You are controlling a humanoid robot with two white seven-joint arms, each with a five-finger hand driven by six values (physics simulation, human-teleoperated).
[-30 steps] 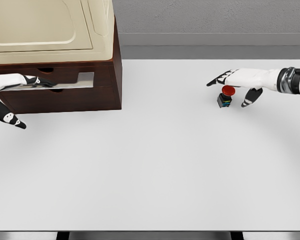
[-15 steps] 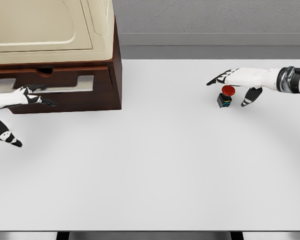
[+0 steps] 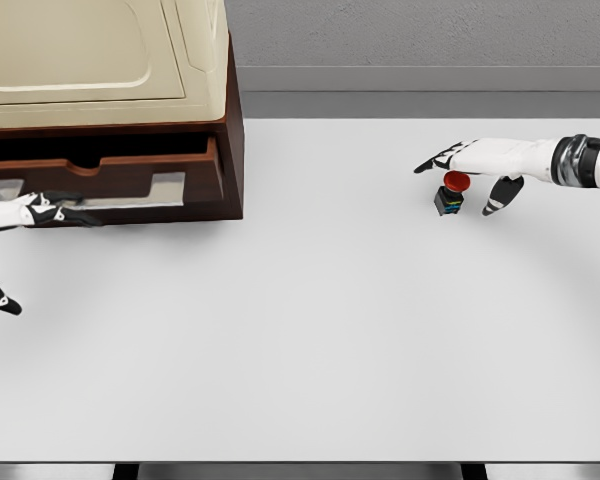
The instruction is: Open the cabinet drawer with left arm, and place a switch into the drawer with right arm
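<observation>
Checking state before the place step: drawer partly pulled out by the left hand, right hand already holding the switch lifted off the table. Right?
Not quite. The head view shows the switch sitting on the table, with the right hand open above it, not lifted. The drawer is indeed partly out, left hand at its handle.

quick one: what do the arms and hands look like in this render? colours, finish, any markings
Both arms have smooth white shells. The right hand is white with black fingertips and dark patches at the knuckles; a ribbed silver and black ring sits at its wrist. The left hand matches: white, with black fingertips and black joint markings. No cables or sleeves visible.
</observation>
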